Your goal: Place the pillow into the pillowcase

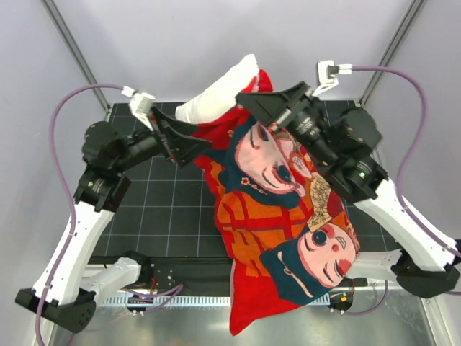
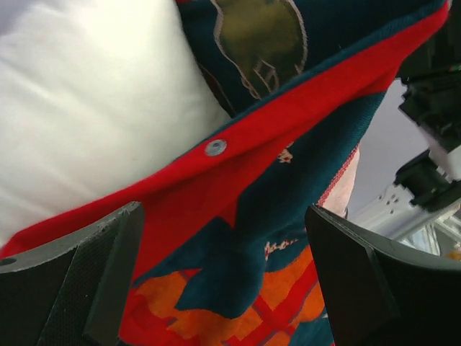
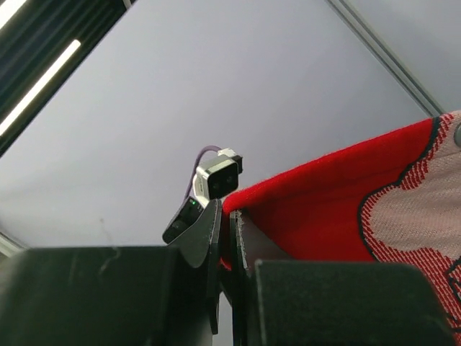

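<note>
The red pillowcase, printed with cartoon faces, hangs slanted over the mat, and its lower end droops past the front edge. The white pillow sticks out of its upper end. My right gripper is shut on the red top hem of the pillowcase, pinching it between its fingertips. My left gripper is open at the case's left edge below the pillow. In the left wrist view its gripper stands wide open in front of the pillowcase, with the pillow bulging above a red hem with a snap button.
A black gridded mat covers the table between the arms. Metal frame posts rise at the back corners. Purple cables loop off both wrists. The right arm's body shows close beside the fabric in the left wrist view.
</note>
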`<state>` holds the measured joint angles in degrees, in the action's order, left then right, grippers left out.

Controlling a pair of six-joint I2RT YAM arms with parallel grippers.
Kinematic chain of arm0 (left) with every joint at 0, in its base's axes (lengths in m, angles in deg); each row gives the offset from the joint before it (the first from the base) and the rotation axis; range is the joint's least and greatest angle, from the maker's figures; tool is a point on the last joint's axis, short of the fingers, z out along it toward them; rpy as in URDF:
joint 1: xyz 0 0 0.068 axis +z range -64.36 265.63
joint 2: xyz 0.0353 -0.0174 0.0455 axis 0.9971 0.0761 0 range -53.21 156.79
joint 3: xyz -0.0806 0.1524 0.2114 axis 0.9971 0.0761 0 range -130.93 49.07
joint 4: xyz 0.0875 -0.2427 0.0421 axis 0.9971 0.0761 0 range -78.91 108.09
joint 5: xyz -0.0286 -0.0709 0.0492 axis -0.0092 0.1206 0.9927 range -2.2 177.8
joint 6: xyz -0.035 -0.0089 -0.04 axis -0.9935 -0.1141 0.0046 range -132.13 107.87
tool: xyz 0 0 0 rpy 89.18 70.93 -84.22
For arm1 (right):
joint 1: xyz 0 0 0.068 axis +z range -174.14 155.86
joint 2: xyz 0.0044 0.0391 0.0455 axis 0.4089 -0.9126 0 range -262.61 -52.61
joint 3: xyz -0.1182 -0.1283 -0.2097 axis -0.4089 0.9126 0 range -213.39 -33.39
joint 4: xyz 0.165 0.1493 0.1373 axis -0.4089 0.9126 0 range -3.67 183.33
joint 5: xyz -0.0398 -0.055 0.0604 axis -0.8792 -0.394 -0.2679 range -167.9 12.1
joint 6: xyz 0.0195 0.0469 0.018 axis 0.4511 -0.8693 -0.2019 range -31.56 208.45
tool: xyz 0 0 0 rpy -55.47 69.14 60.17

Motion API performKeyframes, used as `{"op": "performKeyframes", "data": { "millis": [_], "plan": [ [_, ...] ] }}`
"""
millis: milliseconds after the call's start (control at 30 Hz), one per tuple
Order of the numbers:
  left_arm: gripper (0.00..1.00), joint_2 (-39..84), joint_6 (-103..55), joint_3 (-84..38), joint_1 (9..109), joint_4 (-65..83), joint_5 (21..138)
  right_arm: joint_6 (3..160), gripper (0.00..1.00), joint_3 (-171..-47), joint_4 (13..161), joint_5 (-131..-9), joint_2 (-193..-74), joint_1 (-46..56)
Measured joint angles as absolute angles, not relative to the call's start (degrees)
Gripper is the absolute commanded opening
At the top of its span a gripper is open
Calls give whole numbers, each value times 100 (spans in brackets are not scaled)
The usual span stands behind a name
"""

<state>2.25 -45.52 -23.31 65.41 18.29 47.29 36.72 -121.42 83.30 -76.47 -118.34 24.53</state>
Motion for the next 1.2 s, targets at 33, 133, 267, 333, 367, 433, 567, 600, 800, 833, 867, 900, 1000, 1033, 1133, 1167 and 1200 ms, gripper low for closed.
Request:
{"op": "performKeyframes", "data": {
  "millis": [33,133,267,333,367,433,567,600,800,833,867,900,1000,1033,1133,1167,1200],
  "plan": [
    [98,310,-4355,-2337,6410,1932,4790,3635,4,-12151,8332,-7617,-11950,2446],
    [98,634,-3599,-2379,6029,2340,5111,3539,4,-12245,8332,-7538,-12343,2444],
    [83,1025,-2906,-2464,5961,2653,5738,3510,4,-12555,8341,-7521,-12853,2433],
    [41,1219,-2657,-2523,5953,2745,6254,3510,4,-12892,8380,-7503,-13246,2420],
    [31,1281,-2560,-2539,5946,2777,6519,3510,4,-13073,8380,-7477,-13469,2405],
    [25,1423,-2482,-2593,5948,2915,7428,3506,4,-13355,8372,-7409,-13856,2363],
    [30,1333,-2473,-2451,6095,3070,8794,3451,4,-13395,8369,-7350,-14247,2291],
    [36,1187,-2504,-2307,6114,3068,9139,3443,4,-13412,8402,-7341,-14317,2273],
    [49,44,-2689,-1771,6163,3379,10713,3375,4,-14015,8516,-7116,-14922,2254],
    [52,-68,-2720,-1771,6176,3427,10923,3331,4,-14182,8507,-7024,-15078,2254],
    [59,-131,-2768,-1771,6189,3477,11117,3274,4,-14346,8485,-6917,-15235,2256],
    [65,-179,-2796,-1771,6204,3549,11286,3226,4,-14481,8450,-6791,-15386,2256],
    [91,-199,-2888,-1758,6272,3674,11710,3056,4,-14787,8350,-6349,-15838,2256],
    [94,-195,-2930,-1749,6309,3709,11808,3027,7,-14923,8354,-6176,-16006,2256],
    [100,-81,-3046,-1688,6508,3883,11874,2988,80,-15290,8566,-5741,-16415,2221],
    [100,-48,-3118,-1666,6641,3940,11812,3034,93,-15357,8662,-5639,-16474,2193],
    [100,-22,-3175,-1658,6805,3993,11721,3099,97,-15469,8868,-5527,-16511,2164]
  ]
}}
